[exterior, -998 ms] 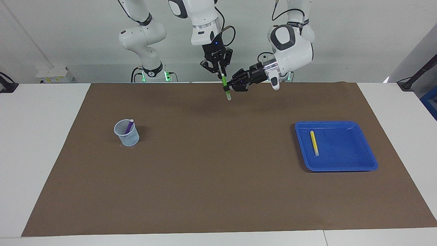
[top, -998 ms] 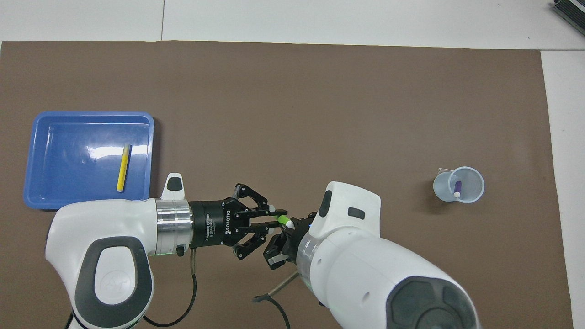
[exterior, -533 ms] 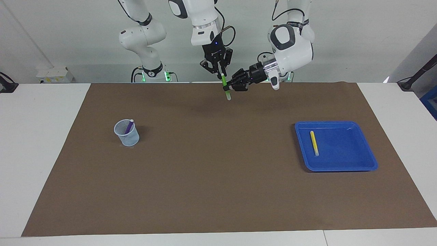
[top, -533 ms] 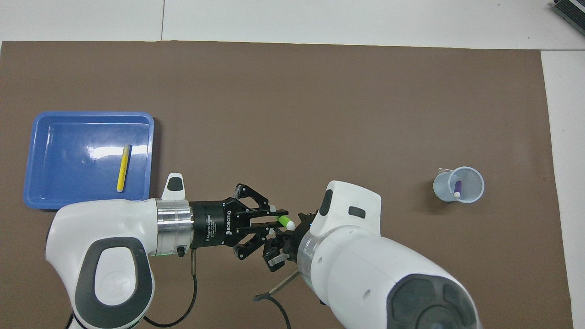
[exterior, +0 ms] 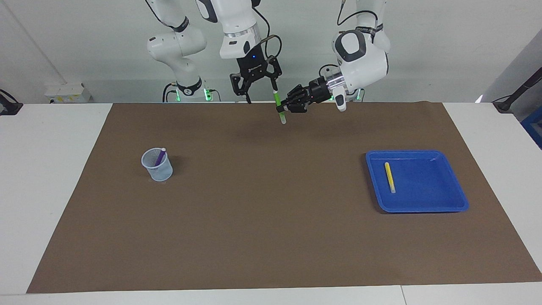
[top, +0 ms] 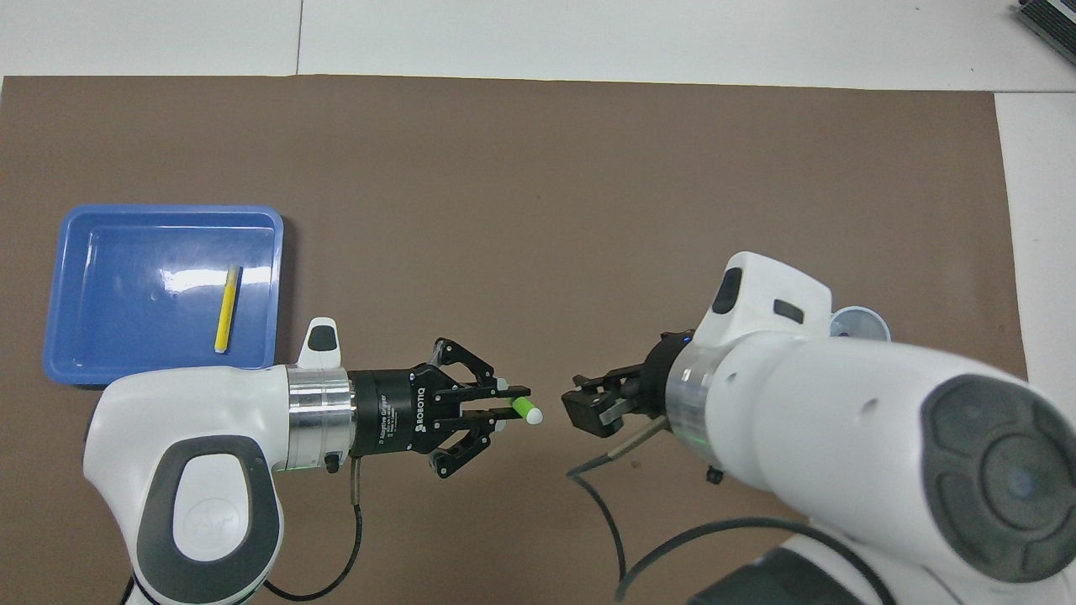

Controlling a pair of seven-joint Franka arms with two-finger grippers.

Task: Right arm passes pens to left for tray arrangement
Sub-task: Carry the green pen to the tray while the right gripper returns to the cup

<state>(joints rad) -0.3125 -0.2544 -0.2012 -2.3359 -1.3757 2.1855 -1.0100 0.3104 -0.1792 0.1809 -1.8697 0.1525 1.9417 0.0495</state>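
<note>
Facing view: my left gripper point(exterior: 283, 108) pinches the green pen point(exterior: 278, 101) above the brown mat point(exterior: 271, 220); my right gripper point(exterior: 260, 95), fingers spread, holds nothing.

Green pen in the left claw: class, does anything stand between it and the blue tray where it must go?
Nothing visible does. The left claw holds the green pen over bare mat, and only mat lies between there and the tray.

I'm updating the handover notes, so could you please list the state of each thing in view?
Green pen: upright, held in the air.
Left gripper: shut on green pen.
Right gripper: open, empty.
Yellow pen: lying in tray.
Tray: on mat.
Purple pen: standing in cup.
Cup: upright.
</note>
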